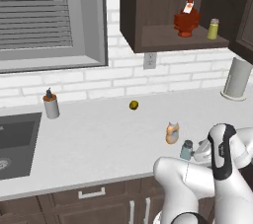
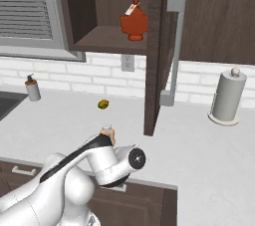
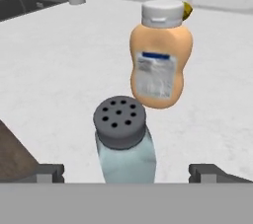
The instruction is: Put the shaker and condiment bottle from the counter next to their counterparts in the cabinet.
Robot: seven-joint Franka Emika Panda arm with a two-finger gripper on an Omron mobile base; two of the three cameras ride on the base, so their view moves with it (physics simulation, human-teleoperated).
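Note:
The pale blue-grey shaker [image 3: 126, 144] with its dark perforated cap stands upright on the counter [image 1: 99, 139], between my gripper's [image 3: 129, 173] open fingers, which stand well clear of it on both sides. Just behind it is the orange-tan condiment bottle [image 3: 160, 60] with a cream cap. In the left base view the shaker [image 1: 187, 150] and bottle [image 1: 172, 133] stand near the counter's front edge, with my hand right of the shaker. Above, the open cabinet [image 1: 148, 16] holds their counterparts on its shelf, the dark red bottle [image 1: 187, 19] and the yellow-green shaker [image 1: 213, 29].
A paper towel roll [image 1: 236, 79] stands at the back right. A grey dispenser [image 1: 51, 105] sits beside the sink [image 1: 15, 144]. A small yellow-olive item [image 1: 134, 105] lies near the wall. The open cabinet door [image 2: 154, 51] hangs edge-on over the counter.

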